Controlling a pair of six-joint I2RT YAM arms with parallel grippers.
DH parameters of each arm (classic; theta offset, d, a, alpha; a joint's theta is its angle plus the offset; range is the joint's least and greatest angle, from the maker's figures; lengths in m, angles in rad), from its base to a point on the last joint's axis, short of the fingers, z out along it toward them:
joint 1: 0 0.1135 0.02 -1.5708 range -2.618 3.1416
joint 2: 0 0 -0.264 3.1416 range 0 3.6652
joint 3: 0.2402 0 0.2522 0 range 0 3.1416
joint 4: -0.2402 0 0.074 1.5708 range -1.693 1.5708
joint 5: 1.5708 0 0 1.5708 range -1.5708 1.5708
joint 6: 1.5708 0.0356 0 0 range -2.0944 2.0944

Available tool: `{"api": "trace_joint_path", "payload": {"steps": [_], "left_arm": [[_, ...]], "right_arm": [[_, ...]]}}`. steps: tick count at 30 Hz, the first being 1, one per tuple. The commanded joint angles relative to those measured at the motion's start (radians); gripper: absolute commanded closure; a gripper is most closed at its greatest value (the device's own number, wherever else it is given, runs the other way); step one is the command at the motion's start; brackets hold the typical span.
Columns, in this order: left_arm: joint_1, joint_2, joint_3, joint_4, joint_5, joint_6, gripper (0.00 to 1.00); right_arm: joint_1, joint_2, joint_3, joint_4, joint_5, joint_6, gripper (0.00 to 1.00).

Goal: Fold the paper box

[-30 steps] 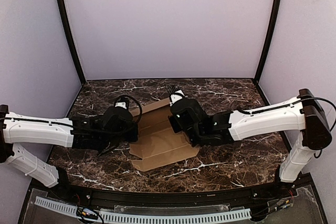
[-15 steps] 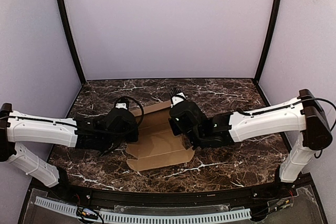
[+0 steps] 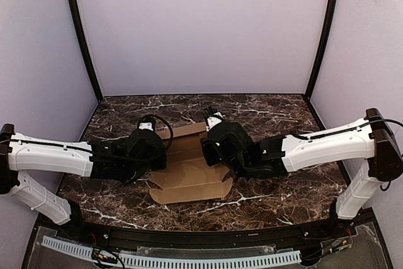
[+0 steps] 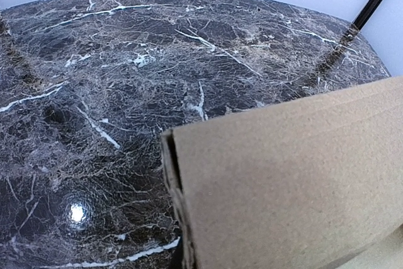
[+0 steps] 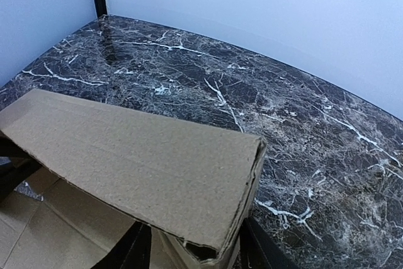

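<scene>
Paper box: the paper box (image 3: 189,174), plain brown cardboard, sits partly formed and open-topped at the middle of the desk (image 3: 283,190), between the two arms
Box interior: seen from above, its creased brown floor panel is in view
Box flaps: one flap lies flat on the desk toward 6 o'clock, with a notched edge; another reaches toward 12 o'clock
Left pincer: the left pincer (image 3: 156,154) is at the box's 9 o'clock edge and is closed; its fingers are hidden, but a raised cardboard wall (image 4: 289,187) fills the lower right of its wrist view close up, so it looks clamped on that wall
Right pincer: the right pincer (image 5: 192,251) is at the box's 2 o'clock side; its dark fingers (image 5: 135,247) stand apart on either side of a doubled-over cardboard wall (image 5: 138,162), with the jaws open
Right wall: folded in two layers, tilted, with its folded end pointing toward 3 o'clock in the right wrist view
Desk: dark marble pattern with white veins
Surround: pale lilac panels (image 3: 201,29) with black corner posts stand at 12 o'clock
</scene>
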Motion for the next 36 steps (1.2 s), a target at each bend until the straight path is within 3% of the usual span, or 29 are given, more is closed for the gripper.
{"api": "trace_joint_path", "payload": {"steps": [1, 13, 18, 25, 31, 36], "left_arm": [[-0.013, -0.009, 0.036, 0.052, 0.038, 0.034, 1.0], [0.037, -0.028, -0.024, 0.16, 0.134, 0.144, 1.0], [0.052, -0.033, -0.062, 0.244, 0.182, 0.272, 1.0], [0.075, 0.025, -0.073, 0.387, 0.326, 0.481, 1.0], [0.077, 0.147, -0.047, 0.483, 0.502, 0.655, 1.0], [0.076, 0.247, -0.016, 0.551, 0.643, 0.734, 0.99]], "right_arm": [[0.024, -0.062, -0.031, 0.022, -0.077, 0.017, 0.5], [0.024, -0.284, -0.186, 0.013, -0.261, -0.073, 0.31], [0.025, -0.42, -0.231, -0.05, -0.361, -0.152, 0.2], [0.021, -0.522, -0.218, -0.145, -0.418, -0.241, 0.17], [-0.035, -0.523, -0.191, -0.179, -0.442, -0.257, 0.23], [-0.102, -0.491, -0.19, -0.16, -0.546, -0.243, 0.44]]}}
